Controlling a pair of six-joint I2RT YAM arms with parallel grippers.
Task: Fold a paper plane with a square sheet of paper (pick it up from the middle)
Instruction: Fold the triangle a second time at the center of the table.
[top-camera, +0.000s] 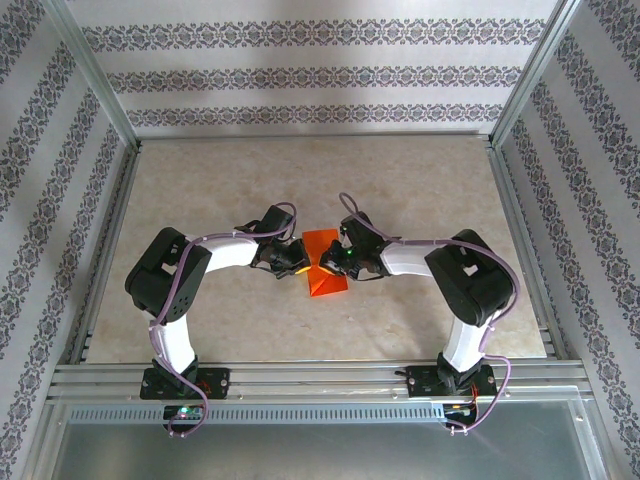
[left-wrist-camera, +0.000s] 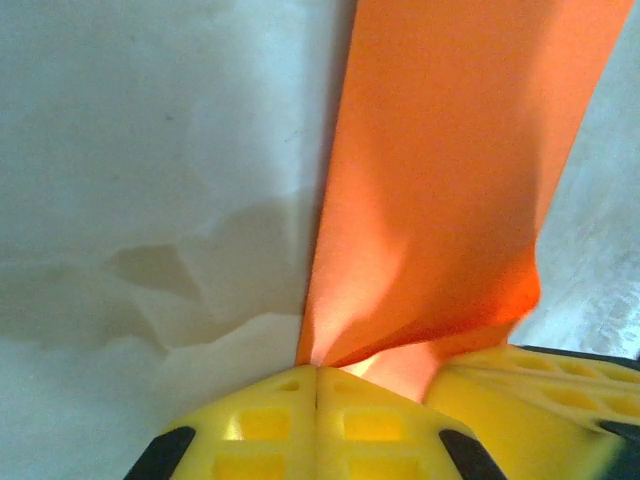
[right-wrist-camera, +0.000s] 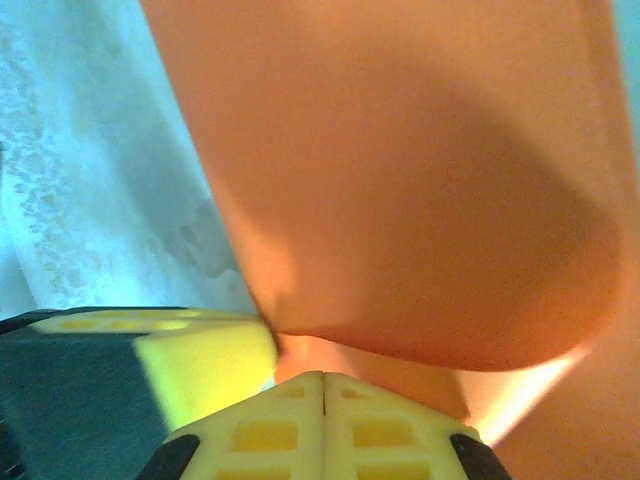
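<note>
One square sheet of paper (top-camera: 324, 262) (orange-red), two arms, left (top-camera: 225, 250) and right (top-camera: 410, 260), one table (top-camera: 300, 180).

No readable text, labels or numbers anywhere

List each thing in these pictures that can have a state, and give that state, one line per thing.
sheet of paper, bent and partly folded, not lying flat, pinched at its left edge
left claw, shut, fingertips pressed together on one edge of the paper
right claw, shut, pressing on the fold near the paper's middle
</note>
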